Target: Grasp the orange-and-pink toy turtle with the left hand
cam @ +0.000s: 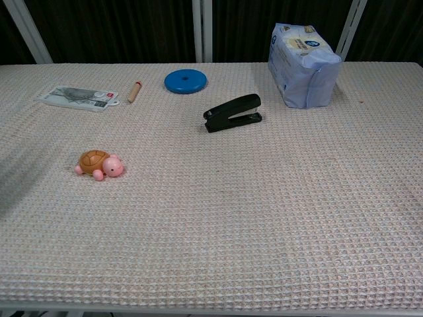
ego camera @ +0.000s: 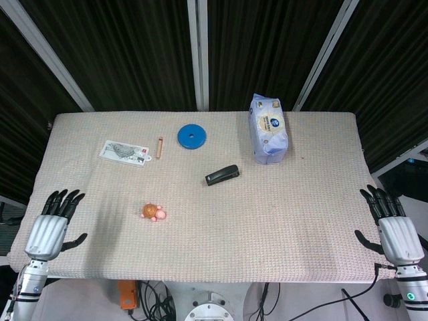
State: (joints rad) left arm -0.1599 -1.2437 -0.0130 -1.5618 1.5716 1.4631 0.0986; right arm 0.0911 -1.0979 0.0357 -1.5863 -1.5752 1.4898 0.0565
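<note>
The toy turtle (ego camera: 153, 212), orange shell and pink body, lies on the woven mat left of centre; the chest view shows the turtle (cam: 99, 164) with its head pointing right. My left hand (ego camera: 52, 223) hovers at the table's front left corner, fingers spread and holding nothing, well to the left of the turtle. My right hand (ego camera: 393, 225) is at the front right corner, also spread and empty. Neither hand appears in the chest view.
A black stapler (ego camera: 222, 175) lies mid-table. Behind it are a blue disc (ego camera: 192, 136), a small wooden stick (ego camera: 160, 148), a flat printed packet (ego camera: 124, 152) and a tissue pack (ego camera: 268, 128). The mat-covered table (ego camera: 281, 227) reaches under the hands.
</note>
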